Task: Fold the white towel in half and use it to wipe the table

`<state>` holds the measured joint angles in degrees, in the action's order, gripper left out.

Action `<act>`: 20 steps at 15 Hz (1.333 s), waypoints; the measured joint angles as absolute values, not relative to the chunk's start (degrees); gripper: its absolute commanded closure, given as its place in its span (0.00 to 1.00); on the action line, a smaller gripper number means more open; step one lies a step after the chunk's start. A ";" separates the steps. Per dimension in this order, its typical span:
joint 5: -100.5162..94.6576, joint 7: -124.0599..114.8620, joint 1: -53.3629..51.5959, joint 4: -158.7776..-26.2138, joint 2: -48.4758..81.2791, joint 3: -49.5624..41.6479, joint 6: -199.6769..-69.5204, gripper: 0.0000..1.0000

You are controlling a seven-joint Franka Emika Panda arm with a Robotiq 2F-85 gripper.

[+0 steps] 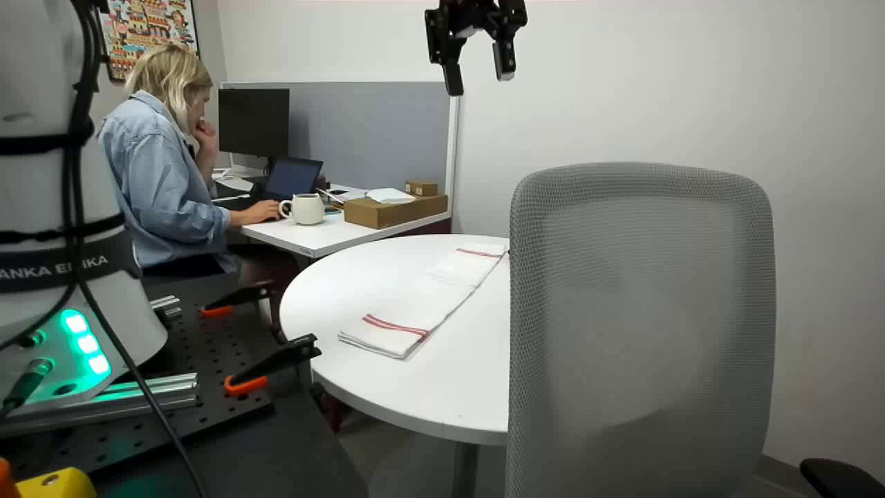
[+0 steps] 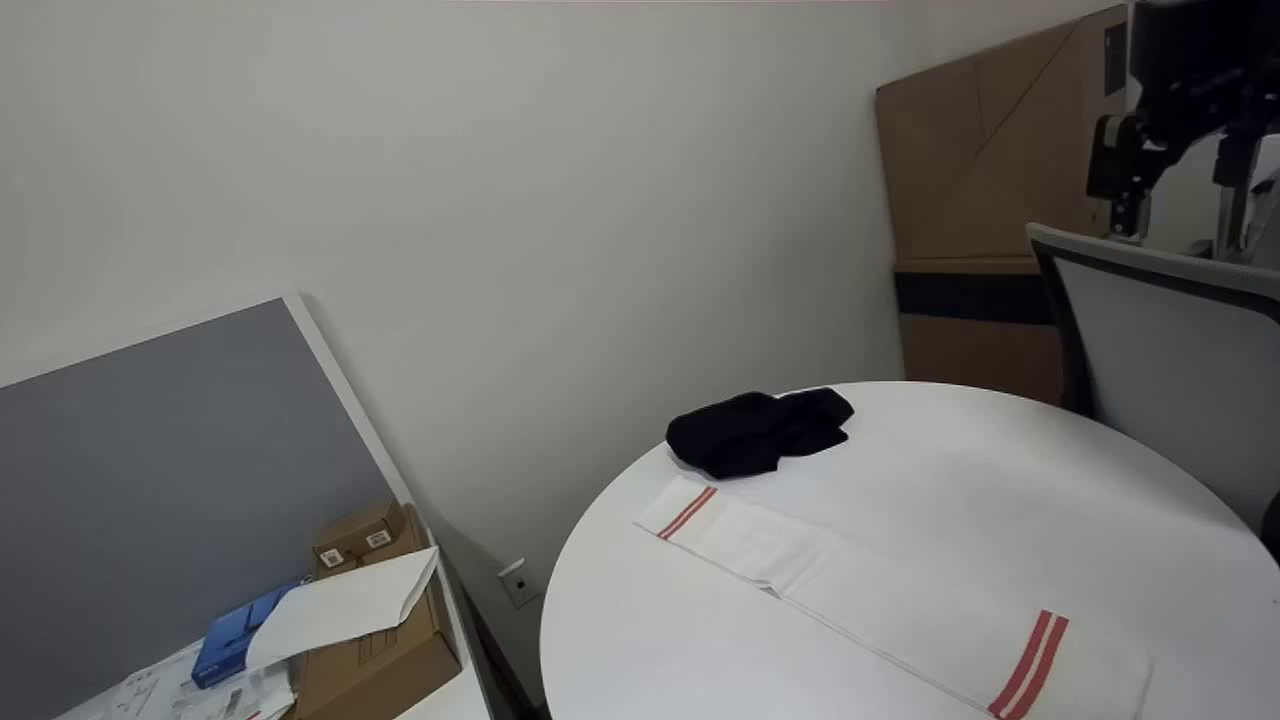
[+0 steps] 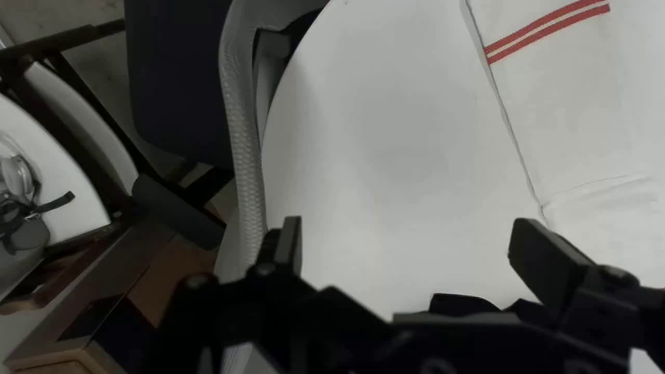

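1 folded-looking, red-striped white cloth towel [image 2: 860,590] ends near the edge of the round white table [image 2: 680,640]; black gripper [image 1: 480,85], jaws wide, should grasp, wipe.

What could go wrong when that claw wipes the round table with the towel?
The open claw might catch only one layer of the flat, folded white towel and unfold it. A wide wipe might push the black cloth off the round table, since it lies near the edge. The claw might bump the mesh office chair beside the table.
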<state>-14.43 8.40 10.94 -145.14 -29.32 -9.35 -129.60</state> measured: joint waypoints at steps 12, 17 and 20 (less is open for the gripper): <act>-14.43 8.40 10.94 -145.10 -29.33 -9.35 -129.60 0.00; -14.43 8.42 10.75 -145.08 -28.59 -8.79 -129.63 0.00; -14.45 8.11 10.41 -144.36 -26.57 -7.26 -130.05 0.00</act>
